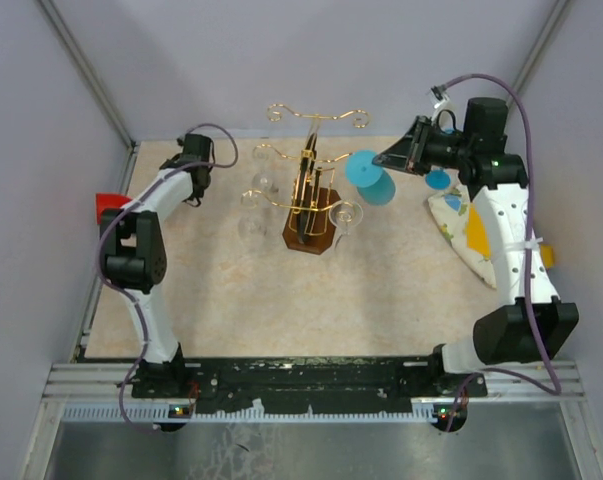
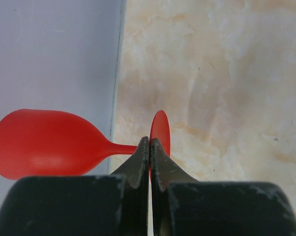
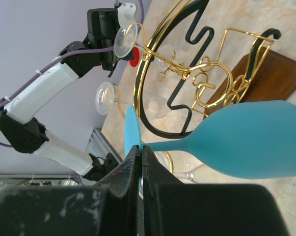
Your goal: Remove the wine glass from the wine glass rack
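One counter (image 1: 231,300), marbled beige, carried everything listed below. One wine glass rack (image 1: 306,200), gold wire on a dark wooden base, stood just left of the right end effector (image 3: 140,147) and well to the right of the left end effector (image 2: 149,142). Several clear glasses (image 1: 346,215) hung from its hooks. One blue wine glass (image 3: 251,137) lay sideways, its stem pinched between the fully closed right fingers. Its bowl was on the rack side of them and apparently free of the wire. One red wine glass (image 2: 49,142) was likewise clamped by the stem in the closed left fingers, its bowl to their left, in front of the wall. Step judged: blue glass lifted off, withdrawal in hand. The next move called for drawing it away from the hooks without snagging, then setting it on the counter.
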Robot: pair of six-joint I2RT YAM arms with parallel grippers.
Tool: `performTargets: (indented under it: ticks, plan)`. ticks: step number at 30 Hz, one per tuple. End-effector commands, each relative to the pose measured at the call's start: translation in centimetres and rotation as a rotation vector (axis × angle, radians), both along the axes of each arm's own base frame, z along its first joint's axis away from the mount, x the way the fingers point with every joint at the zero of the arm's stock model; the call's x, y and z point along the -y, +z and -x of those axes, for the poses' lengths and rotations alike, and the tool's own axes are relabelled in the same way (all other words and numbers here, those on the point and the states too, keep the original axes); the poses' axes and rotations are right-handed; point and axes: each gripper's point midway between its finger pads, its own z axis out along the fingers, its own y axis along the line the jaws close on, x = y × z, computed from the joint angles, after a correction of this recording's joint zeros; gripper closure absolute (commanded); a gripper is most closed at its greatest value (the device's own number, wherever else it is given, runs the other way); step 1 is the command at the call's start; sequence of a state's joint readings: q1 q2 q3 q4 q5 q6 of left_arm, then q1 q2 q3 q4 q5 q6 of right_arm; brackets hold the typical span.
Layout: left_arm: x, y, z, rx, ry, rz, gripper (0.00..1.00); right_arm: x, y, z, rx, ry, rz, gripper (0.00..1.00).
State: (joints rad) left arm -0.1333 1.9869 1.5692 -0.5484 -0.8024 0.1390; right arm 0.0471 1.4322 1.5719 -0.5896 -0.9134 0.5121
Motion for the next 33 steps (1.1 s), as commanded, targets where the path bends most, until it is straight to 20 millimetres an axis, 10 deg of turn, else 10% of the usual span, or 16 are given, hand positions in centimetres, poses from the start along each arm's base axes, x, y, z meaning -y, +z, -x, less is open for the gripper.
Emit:
performTargets:
  ticks: [1, 17, 33]
  plan:
    - [0.3, -1.5, 0.1, -0.068, -0.031, -0.134, 1.0, 1.5, 0.8, 1.8, 0.059, -0.038, 0.098, 1.0]
    - [-1.3, -6.7, 0.7, -0.225, -0.017, -0.277, 1.0, 7.7, -2.3, 0.5, 0.026, -0.302, 0.283, 1.0]
    - [0.9, -10.6, 1.7, -0.293, -0.019, -0.264, 1.0, 8.3, -2.4, 0.5, 0.027, -0.321, 0.276, 1.0]
